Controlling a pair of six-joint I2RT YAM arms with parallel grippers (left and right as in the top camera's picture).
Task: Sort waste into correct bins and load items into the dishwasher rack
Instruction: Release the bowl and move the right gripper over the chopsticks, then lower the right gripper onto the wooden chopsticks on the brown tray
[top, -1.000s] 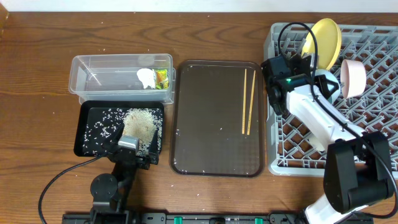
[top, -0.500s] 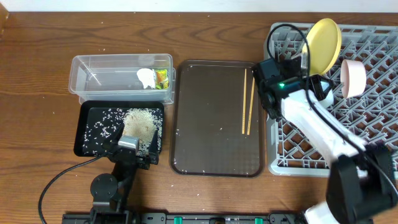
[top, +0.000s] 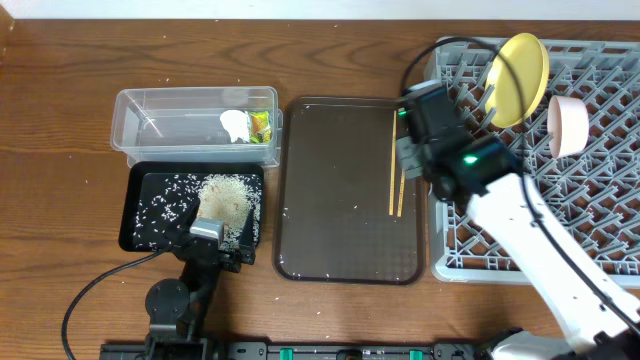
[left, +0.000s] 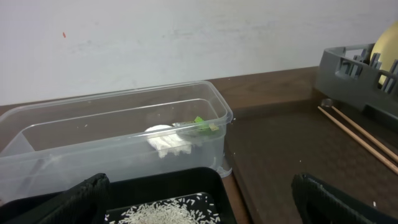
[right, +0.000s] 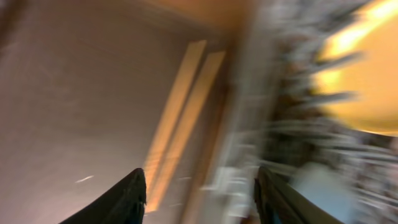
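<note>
The clear tub holds the white tissue and the green-and-yellow wrapper. Rice lies in the black tray. My left gripper hovers open above that tray's front part, with the rice below it. Two chopsticks lie on the brown serving tray. The yellow plate and the pink bowl stand in the grey rack. My right gripper hovers open and empty over the rack's left edge, beside the chopsticks; that view is blurred.
The serving tray sits between the two bins and the rack. My right arm crosses the rack's front left part and hides what is under it. Black cables loop over the rack's back left corner.
My right gripper has come out of the rack's left part and moved left to the rack's edge, and its jaws have opened. The left arm has not moved.
</note>
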